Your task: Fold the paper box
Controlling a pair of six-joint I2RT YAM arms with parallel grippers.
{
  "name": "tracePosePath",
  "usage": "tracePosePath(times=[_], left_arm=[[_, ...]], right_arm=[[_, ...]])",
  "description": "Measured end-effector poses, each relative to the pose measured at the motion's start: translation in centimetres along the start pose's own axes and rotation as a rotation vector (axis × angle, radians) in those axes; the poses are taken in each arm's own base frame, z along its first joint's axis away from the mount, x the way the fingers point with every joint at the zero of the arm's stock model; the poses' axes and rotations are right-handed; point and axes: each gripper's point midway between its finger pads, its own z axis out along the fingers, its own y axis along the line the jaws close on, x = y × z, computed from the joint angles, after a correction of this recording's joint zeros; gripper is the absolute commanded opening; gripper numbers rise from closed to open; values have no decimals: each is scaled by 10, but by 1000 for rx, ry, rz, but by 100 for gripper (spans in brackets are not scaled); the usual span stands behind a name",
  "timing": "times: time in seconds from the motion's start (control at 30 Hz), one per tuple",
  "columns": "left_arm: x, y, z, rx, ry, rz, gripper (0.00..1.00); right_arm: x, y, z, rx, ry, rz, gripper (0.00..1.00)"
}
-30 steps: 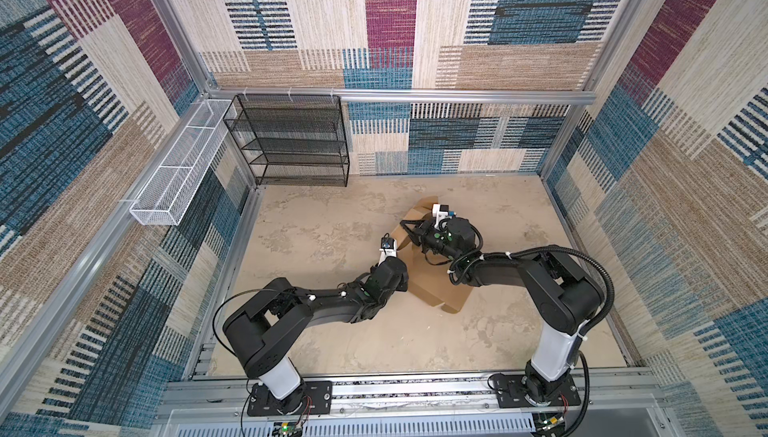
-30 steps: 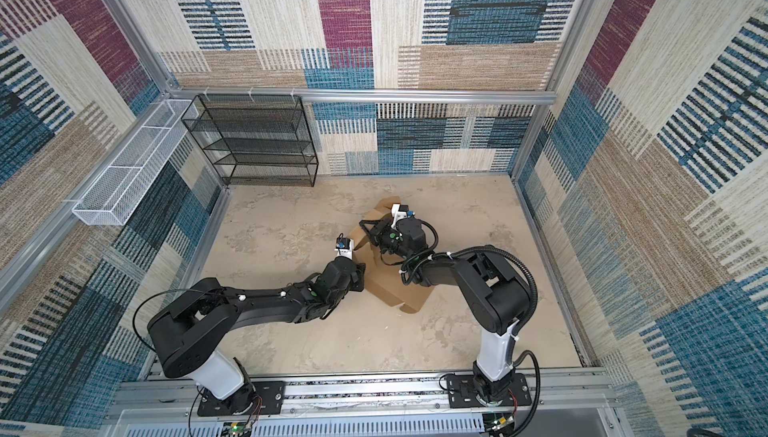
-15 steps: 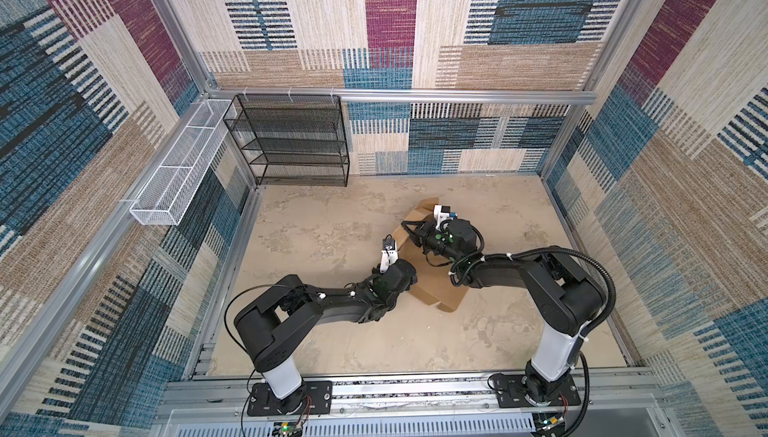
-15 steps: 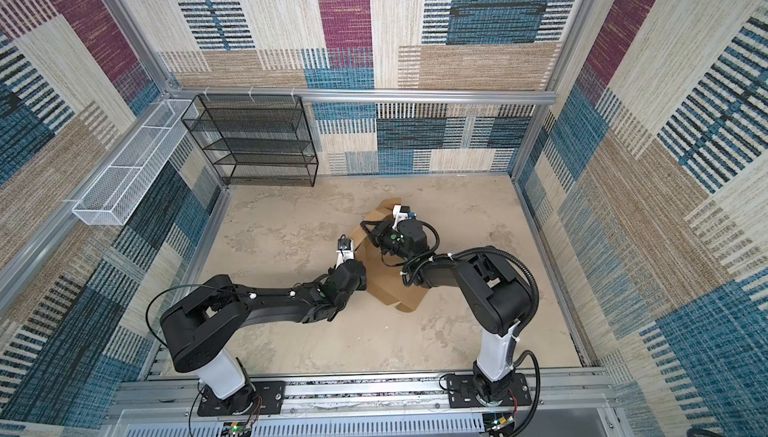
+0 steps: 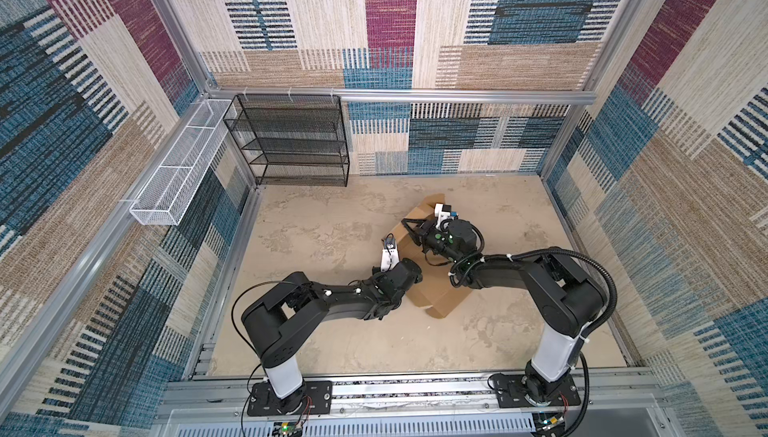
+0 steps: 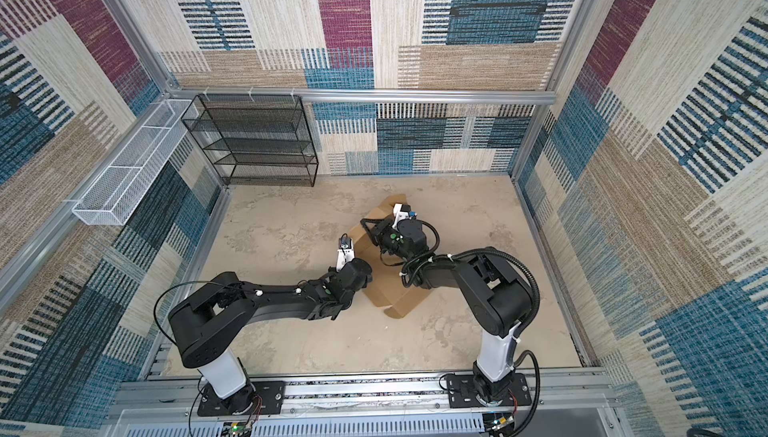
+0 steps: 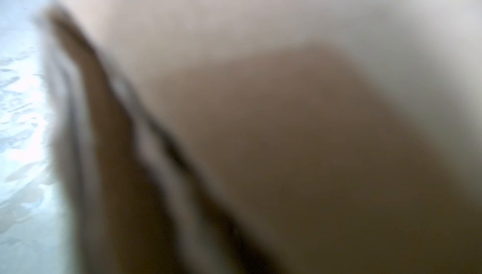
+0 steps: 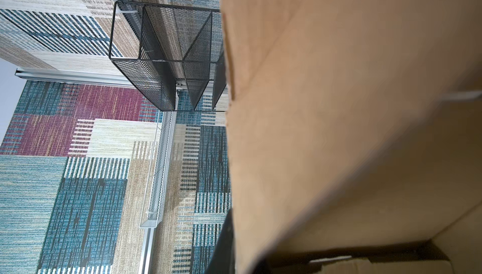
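This is a robotics lab test cell: two black robot arms, the left arm [image 5: 332, 302] and the right arm [image 5: 552, 285], are bolted to a slotted metal rail [image 5: 415, 391] along the near edge of a stone-patterned surface [image 5: 332, 214], with bare wiring [image 5: 303, 410] showing at their bases. An aluminium frame [image 5: 415, 95] boxes the space in, its walls [image 5: 519, 60] lined with striped carpet-like panels in blue, maroon and beige. A black mesh shelf rack [image 5: 291, 144] stands at the far left against the back wall, and a long white wire basket [image 5: 174, 173] hangs on the left wall
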Motion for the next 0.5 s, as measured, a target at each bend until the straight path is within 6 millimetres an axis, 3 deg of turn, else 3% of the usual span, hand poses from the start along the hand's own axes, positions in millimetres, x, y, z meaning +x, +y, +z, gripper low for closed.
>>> tracePosePath(times=[0.27,0.5], left_arm=[[-9,-1,-1,-12,-19,-6,1],[-10,4,-2,-37,-22,4,0]], right_arm=[[12,-4,-3,42,40,17,29],[20,10,-12,58,49,11,49]])
